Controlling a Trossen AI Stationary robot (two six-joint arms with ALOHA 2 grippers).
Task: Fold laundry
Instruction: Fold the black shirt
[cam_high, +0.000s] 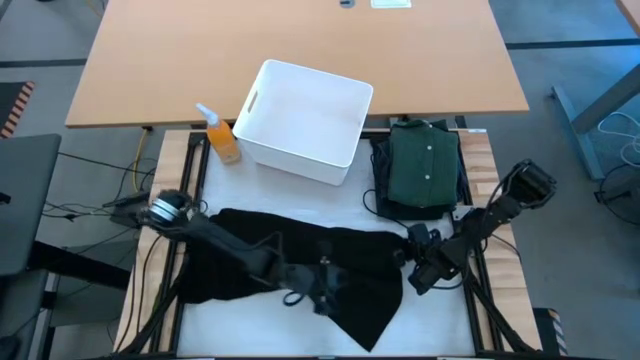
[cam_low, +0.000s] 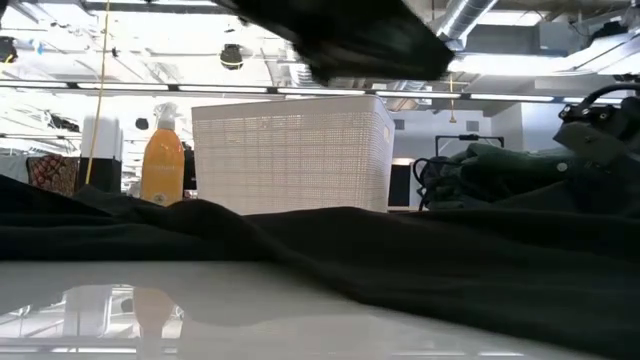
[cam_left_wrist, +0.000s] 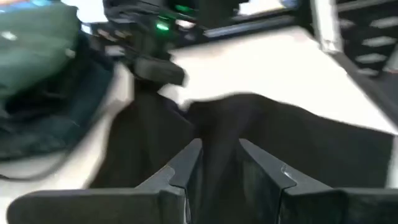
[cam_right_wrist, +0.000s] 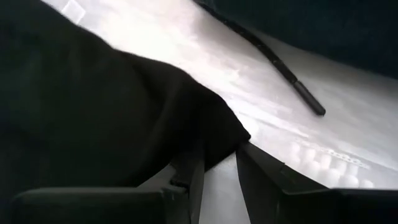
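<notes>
Black garment (cam_high: 300, 265) sprawls across the lower middle of the high view, on the white mat (cam_high: 210, 330), one corner trailing toward the bottom edge. Both arms are down on it. The left gripper (cam_high: 318, 295) sits low in the centre of the frame, its fingers (cam_left_wrist: 183, 165) narrowly parted with dark cloth running between them, so it looks to be pinching a fold, probably to anchor the middle while the edge gets worked. Over at the lower right, the right gripper (cam_high: 425, 265) meets the cloth's right-hand edge; in its wrist view the fabric's corner (cam_right_wrist: 217, 134) pokes between partly closed fingers (cam_right_wrist: 186, 171), yet whether they truly clamp it cannot be told. Above it, at the right of the frame, the green shirt (cam_high: 425, 165) lies folded on dark clothing, parked clear of the work. White bin (cam_high: 305, 120) and orange spray bottle (cam_high: 222, 138) stand behind, upper centre.
</notes>
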